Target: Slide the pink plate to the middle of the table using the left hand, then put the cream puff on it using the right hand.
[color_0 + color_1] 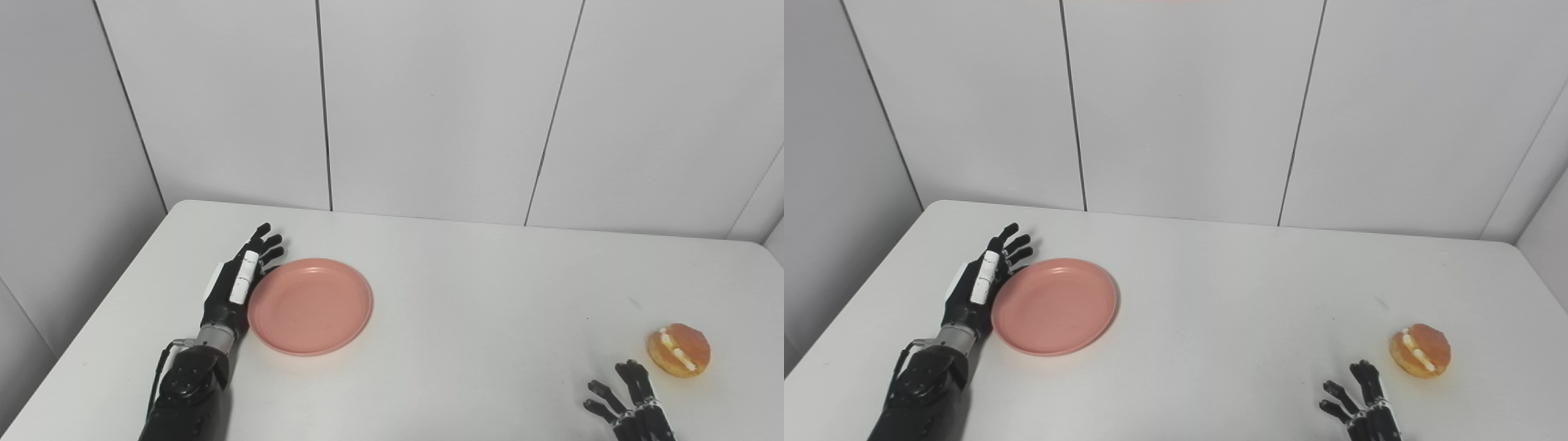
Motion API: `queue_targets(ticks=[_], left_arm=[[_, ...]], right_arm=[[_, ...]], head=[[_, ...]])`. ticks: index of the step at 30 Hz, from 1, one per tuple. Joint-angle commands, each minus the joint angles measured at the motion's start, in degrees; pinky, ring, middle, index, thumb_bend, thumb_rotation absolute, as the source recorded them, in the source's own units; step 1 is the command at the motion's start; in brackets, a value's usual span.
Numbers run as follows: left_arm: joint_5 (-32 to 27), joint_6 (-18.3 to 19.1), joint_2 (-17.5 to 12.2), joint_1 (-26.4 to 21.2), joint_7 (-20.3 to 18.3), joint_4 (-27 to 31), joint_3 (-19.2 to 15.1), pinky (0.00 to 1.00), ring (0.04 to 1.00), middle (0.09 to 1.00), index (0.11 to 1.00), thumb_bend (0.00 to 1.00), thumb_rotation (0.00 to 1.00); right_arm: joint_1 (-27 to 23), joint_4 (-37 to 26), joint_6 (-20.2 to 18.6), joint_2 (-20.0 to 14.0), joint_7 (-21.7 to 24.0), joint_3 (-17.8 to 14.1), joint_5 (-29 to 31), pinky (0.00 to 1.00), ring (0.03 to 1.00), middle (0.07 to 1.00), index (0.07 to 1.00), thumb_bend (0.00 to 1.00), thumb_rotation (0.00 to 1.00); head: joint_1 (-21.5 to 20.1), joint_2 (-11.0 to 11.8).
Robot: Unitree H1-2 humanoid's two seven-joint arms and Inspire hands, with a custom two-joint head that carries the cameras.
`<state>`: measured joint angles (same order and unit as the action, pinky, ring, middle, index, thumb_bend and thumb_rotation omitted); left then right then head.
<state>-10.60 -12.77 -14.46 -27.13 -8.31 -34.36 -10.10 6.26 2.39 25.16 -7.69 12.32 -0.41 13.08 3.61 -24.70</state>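
Plate (310, 305), pink and empty, sits left of the table (465, 294) centre, its left rim touching or just beside the left hand (236, 285), which lies alongside it with fingers stretched out and slightly apart, gripping nothing. Cream puff (679, 350) rests well apart from the plate near the table's right front edge, cream seam showing, with the right hand (634, 404) just beside it at the bottom edge, fingers spread upward, open and empty, not touching the puff. White panelled wall (429, 104) stands behind the table.
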Motion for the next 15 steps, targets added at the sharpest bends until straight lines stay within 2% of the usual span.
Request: queue_targets(ticks=[1, 6, 15], left_arm=[[0.41, 0.33, 2.78, 1.32, 1.04, 0.73, 0.93, 0.74, 0.876, 0.882, 0.897, 0.9, 0.88], [0.58, 1.45, 4.57, 1.71, 0.95, 1.04, 1.93, 0.76, 0.877, 0.875, 0.894, 0.92, 0.87], [1.24, 0.86, 7.39, 2.4, 1.2, -0.24, 2.79, 0.79, 0.894, 0.885, 0.905, 0.87, 0.89]], right_arm=[[0.43, 5.55, -10.96, 0.22, -1.4, 0.81, -1.39, 0.78, 0.843, 0.967, 0.968, 0.85, 0.96], [0.51, 5.24, -11.15, 0.21, -1.61, 1.1, -1.69, 0.78, 0.835, 0.962, 0.965, 0.86, 0.96], [0.55, 4.69, -11.51, 0.57, -2.22, 1.49, -2.12, 0.76, 0.818, 0.949, 0.962, 0.89, 0.94]], head=[[-0.07, -0.09], [-0.68, -0.3], [-3.21, -0.97]])
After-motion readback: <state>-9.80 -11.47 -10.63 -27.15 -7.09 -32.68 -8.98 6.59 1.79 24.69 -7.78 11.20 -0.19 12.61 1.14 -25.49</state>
